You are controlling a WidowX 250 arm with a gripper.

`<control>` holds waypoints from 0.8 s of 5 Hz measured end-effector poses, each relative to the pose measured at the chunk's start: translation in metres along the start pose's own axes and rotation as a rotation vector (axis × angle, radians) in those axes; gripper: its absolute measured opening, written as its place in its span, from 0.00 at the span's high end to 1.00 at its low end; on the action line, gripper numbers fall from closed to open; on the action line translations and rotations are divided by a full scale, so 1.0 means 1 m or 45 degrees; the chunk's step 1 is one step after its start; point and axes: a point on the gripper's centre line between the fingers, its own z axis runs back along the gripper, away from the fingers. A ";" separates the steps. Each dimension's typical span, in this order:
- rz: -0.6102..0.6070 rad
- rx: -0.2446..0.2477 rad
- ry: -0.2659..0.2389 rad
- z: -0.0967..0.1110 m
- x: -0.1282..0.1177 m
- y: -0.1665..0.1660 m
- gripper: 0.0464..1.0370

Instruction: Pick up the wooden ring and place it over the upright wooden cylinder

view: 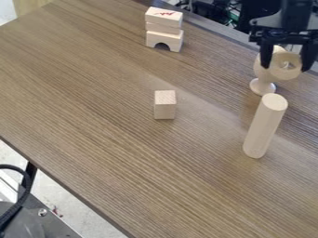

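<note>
Camera view: The black two-finger claw [286,68] hangs at the upper right, its upper part cut off by the top edge. Whether it is released or grasping cannot be told. The pale wooden round piece with a recessed face [285,71] lies directly at the claw, in line with its middle; contact is unconfirmed. Detail inside the recess is hard to make out. Behind it, partly hidden, is a pale wooden goblet-shaped piece with a flared foot [262,87], its foot below the claw and slightly to the view's left; whether the two are joined cannot be determined.

Nearer the camera, below the claw, a smooth pale wooden cylinder [265,126] leans in outline. A small pale wooden block [164,106] sits well to the claw's left and lower in view. Farther left, above the block, a stack of pale wooden blocks [164,29] has an arched piece at its base and red marking on top. All but the round piece rest about the claw's area on a brown wood-grain table [112,121].
</note>
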 end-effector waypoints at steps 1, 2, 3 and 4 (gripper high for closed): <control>-0.001 -0.012 -0.032 0.015 -0.002 -0.008 0.26; 0.002 0.016 -0.020 0.025 -0.009 -0.010 0.26; -0.017 0.041 -0.009 0.039 -0.022 -0.015 0.26; -0.026 0.025 0.005 0.050 -0.035 -0.014 0.26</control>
